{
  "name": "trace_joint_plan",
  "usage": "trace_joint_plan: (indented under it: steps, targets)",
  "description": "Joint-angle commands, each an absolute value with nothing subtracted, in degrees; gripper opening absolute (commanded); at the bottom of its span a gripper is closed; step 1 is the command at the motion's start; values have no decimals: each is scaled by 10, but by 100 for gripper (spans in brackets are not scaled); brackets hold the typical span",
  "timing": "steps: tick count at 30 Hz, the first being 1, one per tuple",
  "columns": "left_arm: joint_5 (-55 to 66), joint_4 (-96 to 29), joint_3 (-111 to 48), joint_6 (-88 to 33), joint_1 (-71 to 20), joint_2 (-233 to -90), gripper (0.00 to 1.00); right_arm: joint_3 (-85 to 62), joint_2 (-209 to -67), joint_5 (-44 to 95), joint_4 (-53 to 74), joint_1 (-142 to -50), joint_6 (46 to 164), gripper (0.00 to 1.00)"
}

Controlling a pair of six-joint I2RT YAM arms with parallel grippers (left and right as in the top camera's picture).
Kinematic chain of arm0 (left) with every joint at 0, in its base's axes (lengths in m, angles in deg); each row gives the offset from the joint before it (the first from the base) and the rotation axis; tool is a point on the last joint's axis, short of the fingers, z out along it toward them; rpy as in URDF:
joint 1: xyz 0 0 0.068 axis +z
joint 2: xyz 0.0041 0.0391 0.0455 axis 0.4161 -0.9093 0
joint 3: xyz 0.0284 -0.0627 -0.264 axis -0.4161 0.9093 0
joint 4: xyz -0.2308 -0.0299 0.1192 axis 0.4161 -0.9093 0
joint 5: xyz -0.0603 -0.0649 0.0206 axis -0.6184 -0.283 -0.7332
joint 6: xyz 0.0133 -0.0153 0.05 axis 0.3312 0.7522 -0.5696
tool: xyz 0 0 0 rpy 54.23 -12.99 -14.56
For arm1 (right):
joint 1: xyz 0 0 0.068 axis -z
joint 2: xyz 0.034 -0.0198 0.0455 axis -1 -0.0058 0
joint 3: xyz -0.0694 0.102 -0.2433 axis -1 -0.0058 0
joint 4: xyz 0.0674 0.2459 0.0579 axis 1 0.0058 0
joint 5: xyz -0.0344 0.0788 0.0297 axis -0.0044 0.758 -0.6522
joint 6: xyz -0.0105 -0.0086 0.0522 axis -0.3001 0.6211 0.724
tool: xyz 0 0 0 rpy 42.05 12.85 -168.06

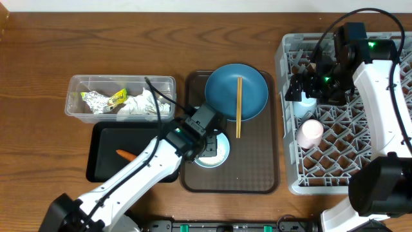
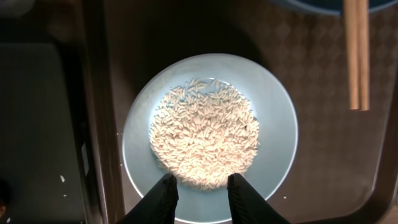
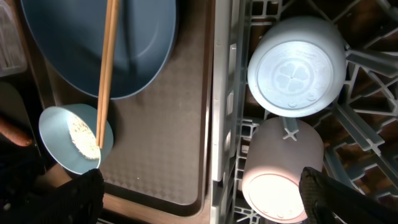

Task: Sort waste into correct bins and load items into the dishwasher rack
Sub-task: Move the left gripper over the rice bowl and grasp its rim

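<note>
A light blue bowl (image 1: 217, 154) (image 2: 273, 124) holding rice-like scraps (image 2: 205, 140) sits on the brown serving tray. My left gripper (image 1: 209, 145) (image 2: 200, 186) hovers over its near rim, jaws apart with nothing between them. The blue plate (image 1: 251, 90) (image 3: 74, 37) carries the chopsticks (image 1: 239, 106) (image 3: 107, 68). In the dishwasher rack (image 1: 290, 51) (image 3: 221, 93) lie a pink cup (image 1: 309, 132) (image 3: 283, 180) and a light blue cup (image 1: 308, 103) (image 3: 297, 65). My right gripper (image 1: 297, 90) (image 3: 202, 199) hangs wide open over the rack's left edge. A carrot (image 1: 125, 154) lies in the black tray (image 1: 106, 138).
The clear tub (image 1: 77, 84) at the left holds crumpled tissues (image 1: 138, 106) and a foil wrapper (image 1: 103, 100). The brown serving tray (image 1: 251, 161) (image 2: 323, 143) lies between the black tray and the rack. My left arm crosses the black tray's right end.
</note>
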State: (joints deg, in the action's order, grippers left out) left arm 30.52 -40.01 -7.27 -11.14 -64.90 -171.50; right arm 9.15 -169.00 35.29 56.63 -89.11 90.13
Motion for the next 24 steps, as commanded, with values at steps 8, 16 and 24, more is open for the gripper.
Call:
trace_joint_plan:
  steps: [8, 16, 24]
  targets:
    - [323, -390, -84, -116, -718, -1710, 33, 101, -1694, 357, 568, -893, 899, 99]
    - [391, -372, -77, -116, -792, -1713, 36, 101, -1694, 357, 568, -893, 899, 99]
    - [400, -357, -74, -117, -812, -1714, 41, 101, -1694, 357, 568, -893, 899, 99]
